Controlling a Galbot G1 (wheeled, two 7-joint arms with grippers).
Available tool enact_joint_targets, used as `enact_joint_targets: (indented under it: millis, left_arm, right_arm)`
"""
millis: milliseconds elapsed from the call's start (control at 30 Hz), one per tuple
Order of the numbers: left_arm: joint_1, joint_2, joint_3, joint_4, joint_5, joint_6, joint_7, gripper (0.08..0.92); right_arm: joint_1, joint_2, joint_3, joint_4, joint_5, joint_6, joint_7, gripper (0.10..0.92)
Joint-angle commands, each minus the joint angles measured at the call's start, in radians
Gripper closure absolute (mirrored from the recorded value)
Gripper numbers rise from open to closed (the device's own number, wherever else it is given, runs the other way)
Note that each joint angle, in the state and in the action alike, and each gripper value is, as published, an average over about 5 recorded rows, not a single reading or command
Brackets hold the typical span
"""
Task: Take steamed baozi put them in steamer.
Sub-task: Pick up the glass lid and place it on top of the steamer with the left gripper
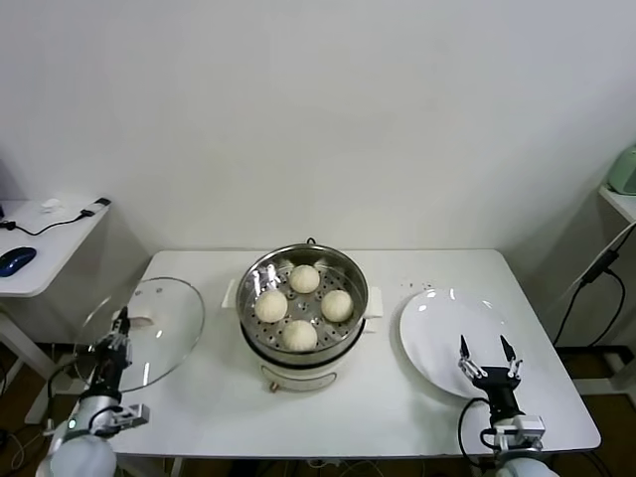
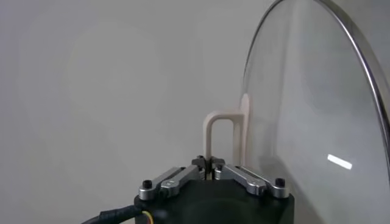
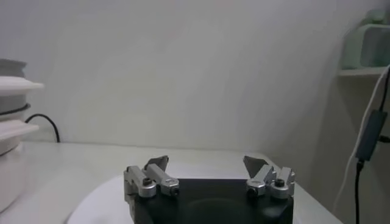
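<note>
Head view: 4 baozi [image 1: 303,306] in steamer [image 1: 256,281]

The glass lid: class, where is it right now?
In the head view the glass lid is at the table's left edge, beside the steamer, its handle gripped by the left gripper.

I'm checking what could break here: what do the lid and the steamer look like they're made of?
The lid, held by its pale, probably plastic handle in the left gripper, looks like clear glass with a metal rim: the table shows through it. The steamer looks like polished stainless steel, shiny and perforated, on a white, likely plastic base.
</note>
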Motion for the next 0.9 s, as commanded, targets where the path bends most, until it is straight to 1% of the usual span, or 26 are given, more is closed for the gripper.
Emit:
enact_joint_targets:
  millis: [33,133,200,333,467,667,900]
  left_arm:
    - [0.025,0.058,-0.025,-0.333,-0.151,0.158,0.278,0.868]
    - [0.004,0.053,0.028,-0.401,-0.132,0.223,0.323,0.868]
    - [-0.016,0.044,0.09,-0.438,-0.095,0.273,0.345,0.868]
    - [-0.064,0.017,0.253,-0.497,0.009,0.389,0.371,0.868]
    - [-0.113,-0.036,0.417,-0.531,0.15,0.475,0.399,0.868]
    - [-0.163,-0.133,0.601,-0.496,0.274,0.559,0.439,0.868]
    - [-0.222,-0.24,0.716,-0.408,0.373,0.625,0.44,0.868]
  right_arm:
    - [-0.012,-0.005,-0.003,0.011,-0.056,-0.03,0.018,0.203]
    - [-0.021,-0.007,-0.003,0.018,-0.056,-0.027,0.016,0.203]
    - [-0.026,-0.009,-0.002,0.019,-0.055,-0.02,0.014,0.203]
    - [-0.036,-0.015,0.0,0.016,-0.053,0.005,0.008,0.203]
    - [-0.041,-0.022,-0.002,0.009,-0.049,0.034,0.003,0.203]
    - [-0.037,-0.016,-0.01,-0.004,-0.046,0.069,0.003,0.203]
    - [-0.041,-0.007,-0.019,-0.022,-0.049,0.116,0.008,0.203]
